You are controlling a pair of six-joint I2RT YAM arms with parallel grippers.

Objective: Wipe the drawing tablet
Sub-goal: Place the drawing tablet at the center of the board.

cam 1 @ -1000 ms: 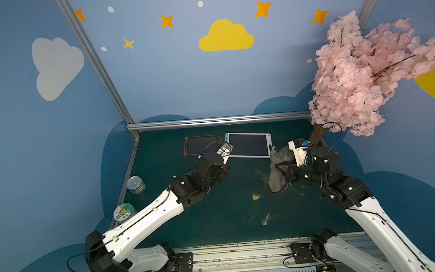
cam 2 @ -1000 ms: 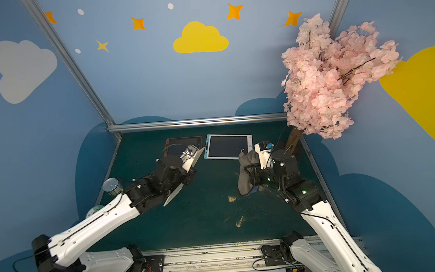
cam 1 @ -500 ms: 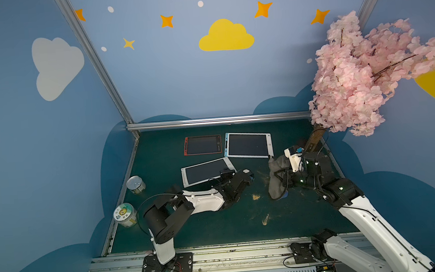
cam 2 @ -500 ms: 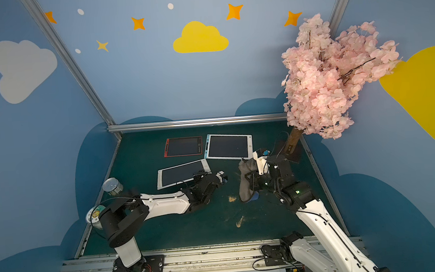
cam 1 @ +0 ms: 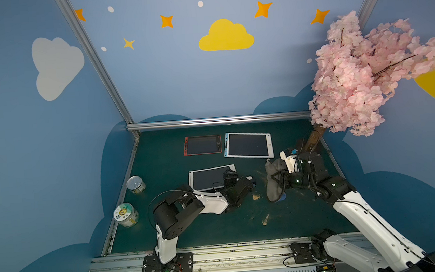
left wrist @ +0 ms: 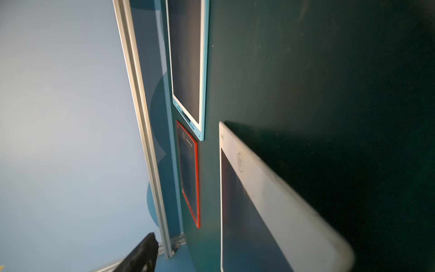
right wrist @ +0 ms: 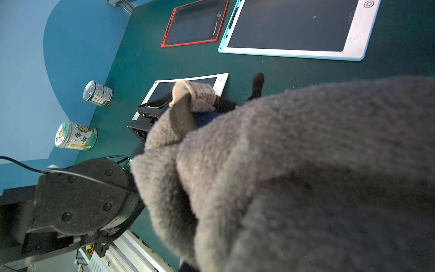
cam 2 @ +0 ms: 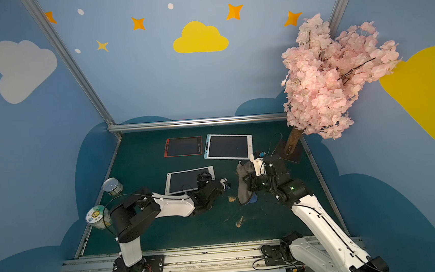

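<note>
Spread apart, the left fingers [cam 1: 229, 174] sit at the near right corner of the white-framed drawing tablet [cam 1: 209, 178], which lies in the middle of the dark green bench [cam 1: 219, 234] in both top views. The right fingers [cam 1: 281, 183] are pinched on a grey fleecy cloth [cam 1: 272, 190] that hangs just right of that tablet, apart from it. A red-framed tablet [cam 1: 202, 145] and a blue-edged tablet [cam 1: 248, 145] lie side by side near the back edge, and a silver tin [cam 1: 135, 184] and a white-lidded jar [cam 1: 125, 215] stand near the left edge. From the left wrist, only one dark finger [left wrist: 143, 254] shows; the white-framed drawing tablet [left wrist: 259, 200] is close and blurred, with the other two tablets beyond. From the right wrist, the cloth [right wrist: 306, 164] fills most of the picture and hides the right fingers. Past it, a left finger [right wrist: 257, 83] stands just off the corner of the white-framed drawing tablet [right wrist: 220, 82].
</note>
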